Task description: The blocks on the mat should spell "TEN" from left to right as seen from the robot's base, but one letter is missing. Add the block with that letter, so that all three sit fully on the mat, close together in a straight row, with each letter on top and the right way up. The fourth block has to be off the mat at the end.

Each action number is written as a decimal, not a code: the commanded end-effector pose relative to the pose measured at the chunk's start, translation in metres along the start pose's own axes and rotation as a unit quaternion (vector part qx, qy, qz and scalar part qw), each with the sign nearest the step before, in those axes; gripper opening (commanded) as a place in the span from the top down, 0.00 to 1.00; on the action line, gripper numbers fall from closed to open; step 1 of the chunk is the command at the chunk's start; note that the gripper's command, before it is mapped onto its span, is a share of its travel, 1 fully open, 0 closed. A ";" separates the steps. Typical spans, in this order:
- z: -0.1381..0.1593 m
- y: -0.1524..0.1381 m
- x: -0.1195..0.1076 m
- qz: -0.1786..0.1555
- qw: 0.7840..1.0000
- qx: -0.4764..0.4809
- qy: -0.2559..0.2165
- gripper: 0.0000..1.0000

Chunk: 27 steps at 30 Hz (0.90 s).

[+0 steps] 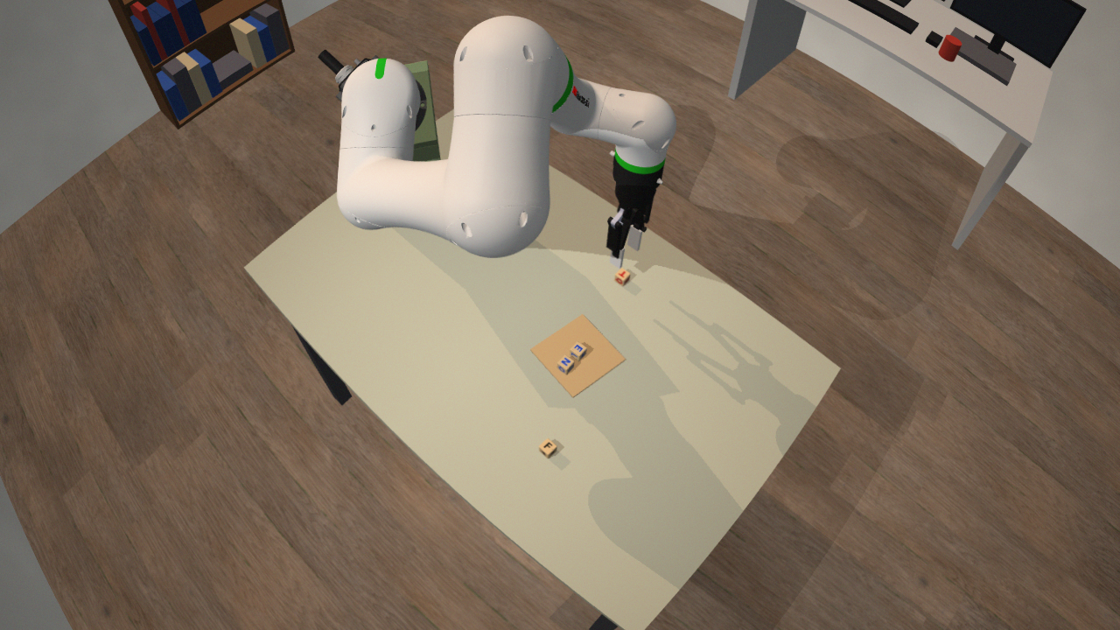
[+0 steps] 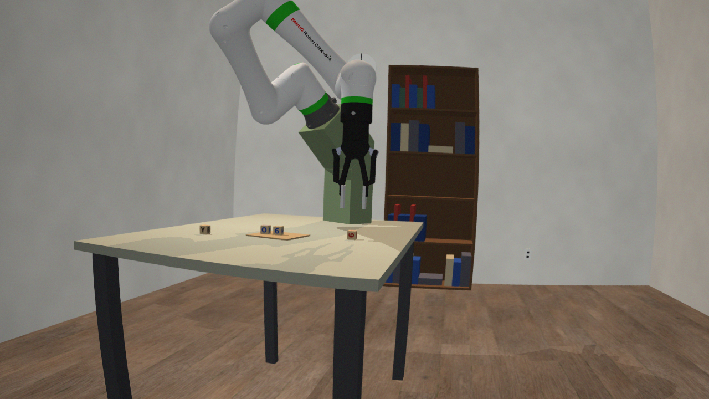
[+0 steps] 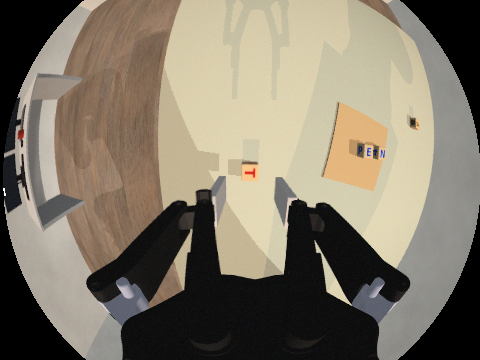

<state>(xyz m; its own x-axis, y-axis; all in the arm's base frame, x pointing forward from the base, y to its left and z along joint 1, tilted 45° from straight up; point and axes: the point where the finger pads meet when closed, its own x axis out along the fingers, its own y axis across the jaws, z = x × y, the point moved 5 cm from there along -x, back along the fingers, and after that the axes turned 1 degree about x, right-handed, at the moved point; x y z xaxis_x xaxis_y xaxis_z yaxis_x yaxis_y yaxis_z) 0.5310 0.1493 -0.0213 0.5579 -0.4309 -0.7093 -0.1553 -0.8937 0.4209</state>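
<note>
Now drop straight onto the T block [image 3: 250, 172], at 12 o'clock from your gripper [image 3: 248, 196]; fingers half-narrowed, holding nothing, straddle squarely.

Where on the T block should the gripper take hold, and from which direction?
From straight above, on two opposite side faces of the T block. It is a small cube lying flat, T up, with free space around, and the part-open gripper already hangs above it.

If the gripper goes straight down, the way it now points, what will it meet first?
Most likely the T block: the gripper hangs above it, jaws partly open and holding nothing. Exact alignment is hard to judge.
</note>
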 end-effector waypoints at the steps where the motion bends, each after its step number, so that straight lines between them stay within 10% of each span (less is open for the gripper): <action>1: 0.000 0.000 0.000 0.000 1.000 0.000 0.000 0.63; 27: -0.001 0.000 0.015 0.001 1.000 0.001 0.003 0.63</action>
<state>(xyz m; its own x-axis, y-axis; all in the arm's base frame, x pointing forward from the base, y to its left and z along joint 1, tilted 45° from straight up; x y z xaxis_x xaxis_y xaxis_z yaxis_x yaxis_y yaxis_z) 0.5381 0.1442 -0.0297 0.5618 -0.4320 -0.7055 -0.1575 -0.8931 0.4215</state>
